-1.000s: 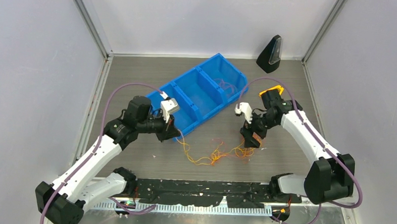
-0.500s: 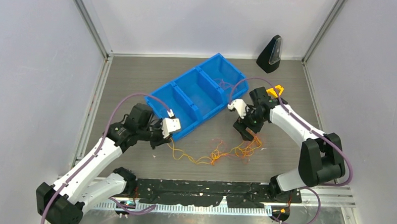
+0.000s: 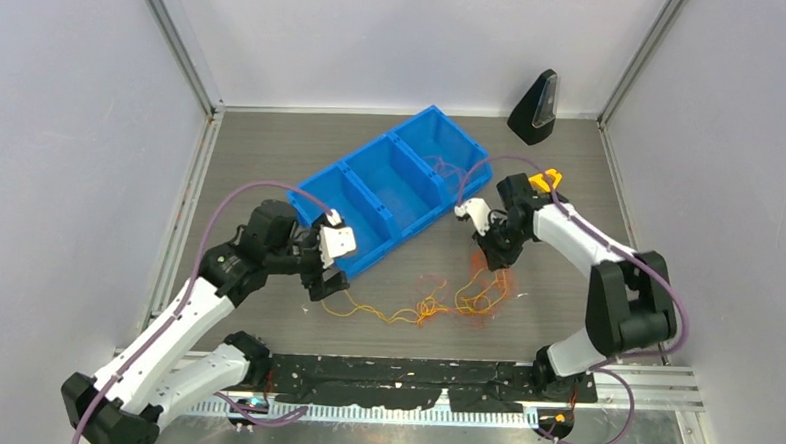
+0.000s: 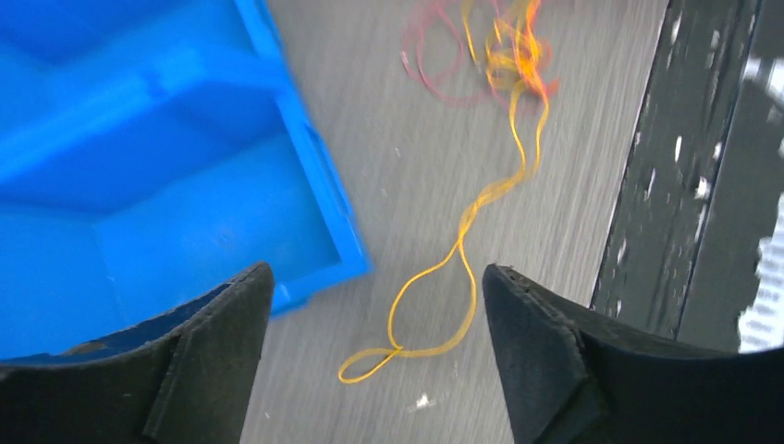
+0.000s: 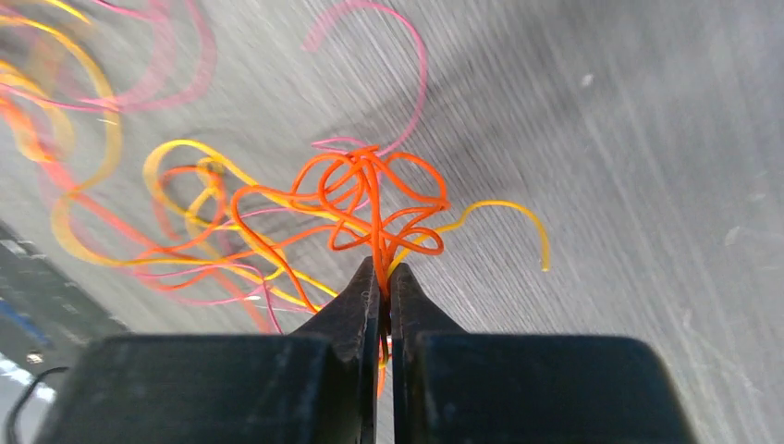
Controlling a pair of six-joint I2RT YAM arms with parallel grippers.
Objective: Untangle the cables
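The cables [image 3: 425,308] lie in a thin tangle of orange, yellow and pink on the table in front of the blue bin. My right gripper [image 5: 384,277] is shut on an orange and yellow bunch of the cables [image 5: 365,199] at the tangle's right end [image 3: 487,276]. Seen from above, the right gripper [image 3: 488,254] sits just above that end. My left gripper [image 4: 374,287] is open above a loose yellow cable loop [image 4: 407,342] lying on the table. From above, the left gripper [image 3: 328,284] hovers at the tangle's left end, by the bin's near corner.
A blue three-compartment bin [image 3: 356,185] stands diagonally at mid-table, a few thin cables in its far compartment. A black wedge-shaped object [image 3: 536,108] stands at the back right. A black strip [image 3: 412,378] runs along the near edge. Grey walls enclose the table.
The left gripper let go of the yellow cable and opened, drifting slightly toward the near edge. The right gripper came down and shut on the orange bunch.
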